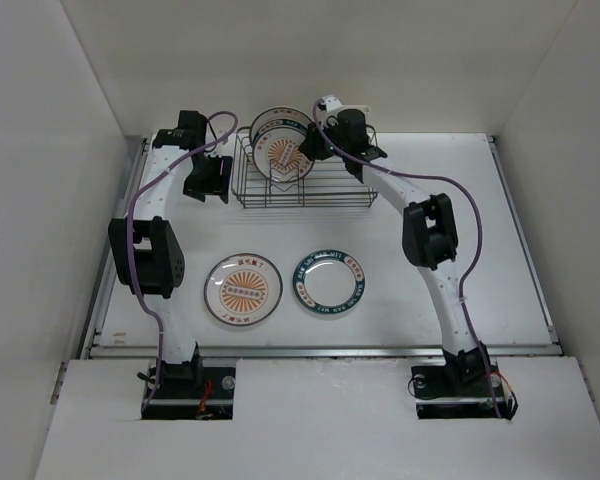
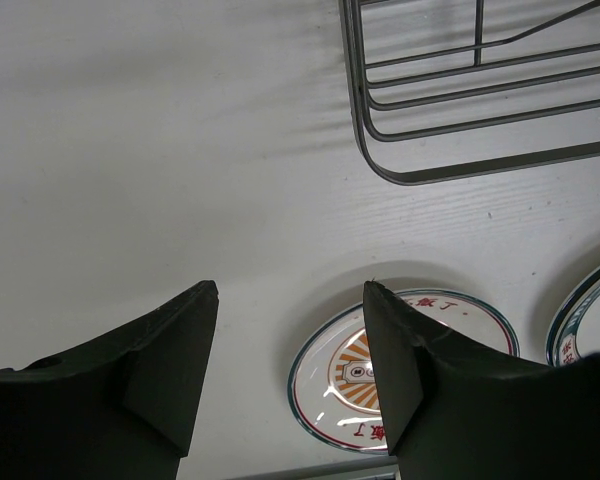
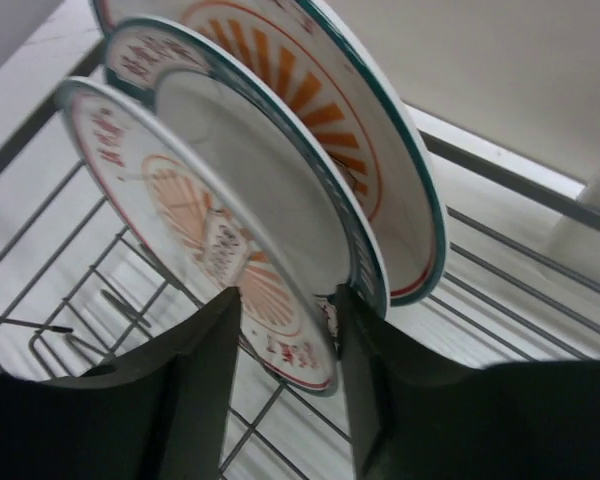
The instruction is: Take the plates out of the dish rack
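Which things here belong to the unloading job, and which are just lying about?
Job: dish rack; three plates standing in it; sunburst plate and teal-rimmed plate on the table; right gripper, jaws astride the front one.
Lying about: nothing loose visible, only white walls.

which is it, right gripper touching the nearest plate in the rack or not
Cannot tell. Right wrist view: the right gripper straddles the nearest plate at its lower rim, which runs close beside one finger, but neither contact nor gap shows plainly.
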You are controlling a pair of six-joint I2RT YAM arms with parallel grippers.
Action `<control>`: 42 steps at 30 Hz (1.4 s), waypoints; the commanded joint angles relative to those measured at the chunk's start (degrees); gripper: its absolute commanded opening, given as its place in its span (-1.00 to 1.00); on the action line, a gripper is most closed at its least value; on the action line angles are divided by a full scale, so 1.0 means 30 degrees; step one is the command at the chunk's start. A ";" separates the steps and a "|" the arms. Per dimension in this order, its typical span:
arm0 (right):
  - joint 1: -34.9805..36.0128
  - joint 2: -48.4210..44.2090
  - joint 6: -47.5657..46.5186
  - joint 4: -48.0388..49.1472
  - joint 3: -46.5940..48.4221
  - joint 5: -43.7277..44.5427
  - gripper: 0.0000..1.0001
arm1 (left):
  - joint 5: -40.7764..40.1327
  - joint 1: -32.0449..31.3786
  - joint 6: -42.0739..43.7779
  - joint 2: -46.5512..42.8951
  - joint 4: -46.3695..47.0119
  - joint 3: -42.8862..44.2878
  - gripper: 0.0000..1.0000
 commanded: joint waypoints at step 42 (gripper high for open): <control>-0.0401 -1.6901 -0.0183 -0.9713 -1.3999 -1.2198 -1.00 | 0.1134 -0.0092 0.1062 0.0264 0.1602 0.4486 0.17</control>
